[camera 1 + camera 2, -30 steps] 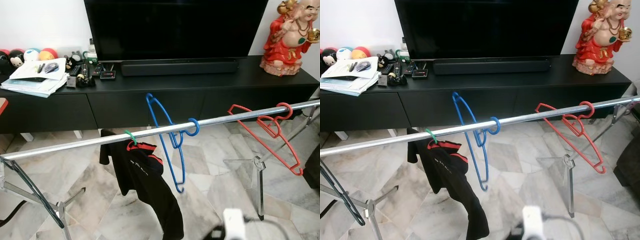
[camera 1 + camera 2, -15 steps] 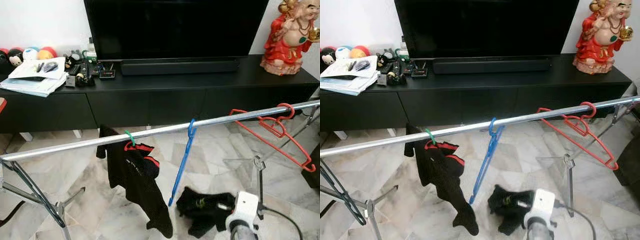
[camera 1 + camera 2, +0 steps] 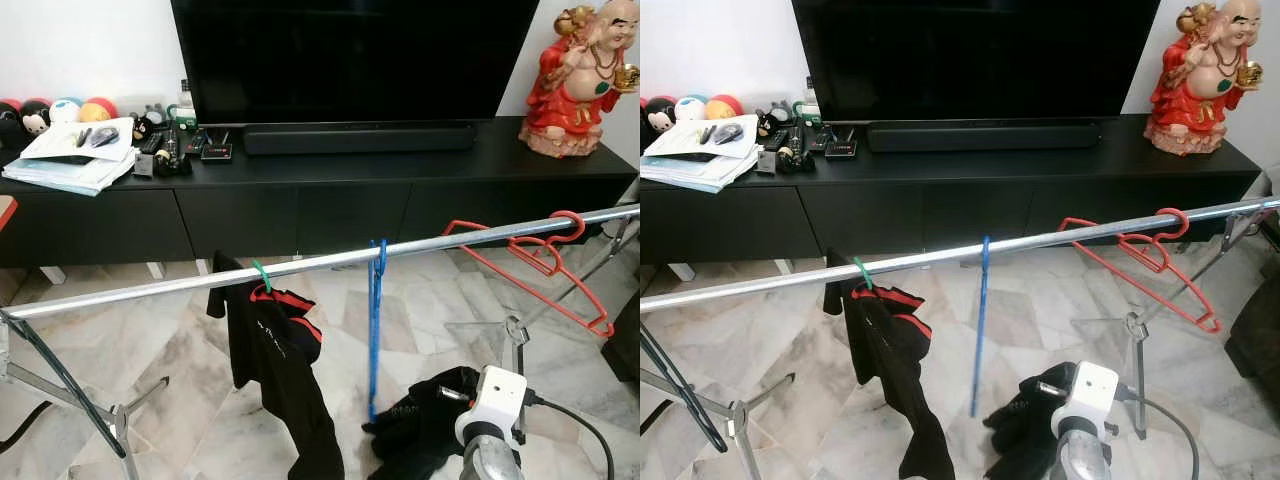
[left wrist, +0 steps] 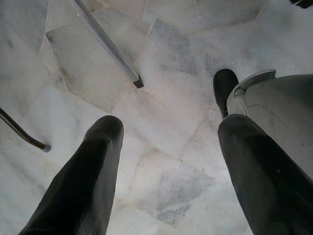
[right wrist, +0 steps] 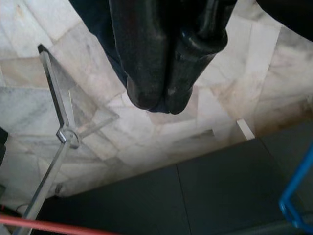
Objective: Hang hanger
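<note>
A blue hanger (image 3: 373, 340) hangs by its hook on the silver rail (image 3: 150, 290), edge-on to me and pointing straight down. To its left a green-hooked hanger carries a black shirt (image 3: 275, 360). A red hanger hangs skewed on the rail's right end. Low at the front right, my right arm (image 3: 492, 410) holds a bunched black garment (image 3: 425, 435) below the rail. In the right wrist view the right gripper (image 5: 155, 100) has its fingers pressed together, with dark cloth behind them. My left gripper (image 4: 166, 132) hangs open above the marble floor.
A black TV console (image 3: 330, 190) with a TV (image 3: 350, 60), papers (image 3: 70, 160) and a red statue (image 3: 585, 80) stands behind the rail. The rack's metal legs (image 3: 515, 370) spread on the floor at both ends. My own foot (image 4: 225, 88) is beside the left gripper.
The blue hanger has swung from a slanted, twisted pose to hang straight and edge-on. My right arm has risen into view with the black garment. The red hanger sways.
</note>
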